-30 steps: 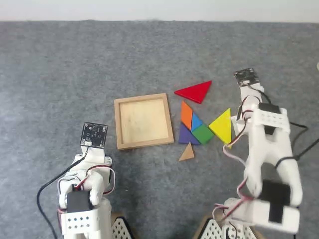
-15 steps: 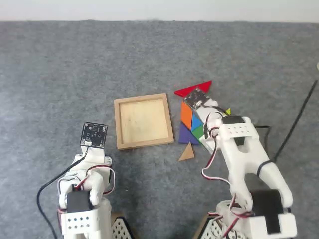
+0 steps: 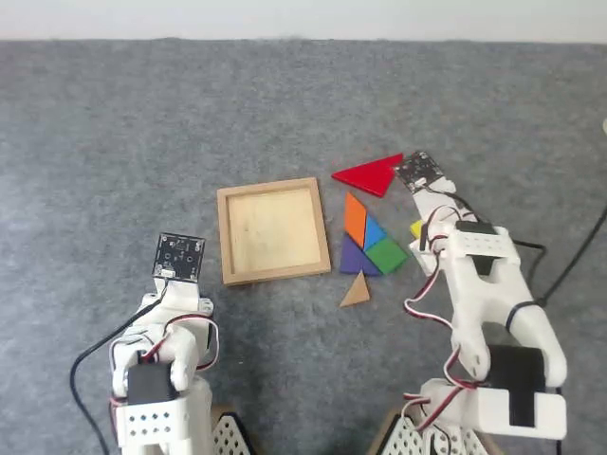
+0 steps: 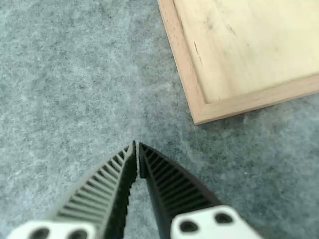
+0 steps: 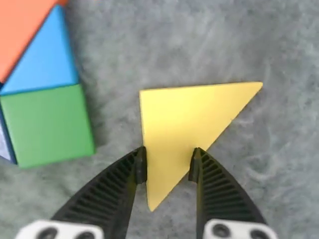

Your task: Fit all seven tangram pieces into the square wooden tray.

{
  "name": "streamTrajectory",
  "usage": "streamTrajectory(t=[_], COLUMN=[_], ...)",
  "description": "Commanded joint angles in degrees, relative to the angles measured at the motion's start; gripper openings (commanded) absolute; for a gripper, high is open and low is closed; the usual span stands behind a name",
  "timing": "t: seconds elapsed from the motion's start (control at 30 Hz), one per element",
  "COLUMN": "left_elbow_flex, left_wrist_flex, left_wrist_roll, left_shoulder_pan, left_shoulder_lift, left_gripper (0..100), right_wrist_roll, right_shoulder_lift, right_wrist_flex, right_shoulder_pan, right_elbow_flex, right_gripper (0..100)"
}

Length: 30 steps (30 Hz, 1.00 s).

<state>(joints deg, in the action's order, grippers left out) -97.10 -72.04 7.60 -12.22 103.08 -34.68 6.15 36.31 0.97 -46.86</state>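
Fingers of the left gripper are pressed together over the grey table, low on the left in the high view, near a corner of the wooden tray at mid-frame. Just right of the tray, the orange piece, blue piece, green piece and purple piece touch in a cluster. The red triangle lies above it and the tan triangle below. Farther right, the right gripper has its fingers pinching the edges of the yellow triangle, which lies flat.
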Motion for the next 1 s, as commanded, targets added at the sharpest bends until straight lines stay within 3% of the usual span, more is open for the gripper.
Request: streamTrajectory(t=[0.0,0.13,0.33,0.47,0.53,0.7,0.97], left_elbow_flex=[0.7,0.7,0.7,0.7,0.7,0.7,0.7], left_wrist_flex=[-0.3,-0.3,-0.3,-0.3,-0.3,-0.3,-0.3], left_wrist_roll=[0.4,0.4,0.4,0.4,0.4,0.4,0.4], left_shoulder_pan=[-0.3,-0.3,-0.3,-0.3,-0.3,-0.3,-0.3], left_shoulder_lift=[0.8,0.8,0.8,0.8,0.8,0.8,0.8], left_gripper=[1,1,1,1,1,1,1], right_wrist_roll=[-0.3,3.3,25.8,34.6,36.4,36.6,36.3], right_shoulder_lift=[0.3,4.8,13.8,12.9,9.8,-0.7,-14.9], right_wrist_flex=[-0.8,6.7,16.6,14.7,12.8,12.1,15.8], right_shoulder_pan=[3.2,4.3,-3.8,-7.5,-7.5,-4.2,-3.3], right_elbow_flex=[2.8,5.5,8.4,8.7,8.8,14.6,26.5], right_gripper=[14.4,14.7,15.1,29.6,36.2,32.5,35.5])
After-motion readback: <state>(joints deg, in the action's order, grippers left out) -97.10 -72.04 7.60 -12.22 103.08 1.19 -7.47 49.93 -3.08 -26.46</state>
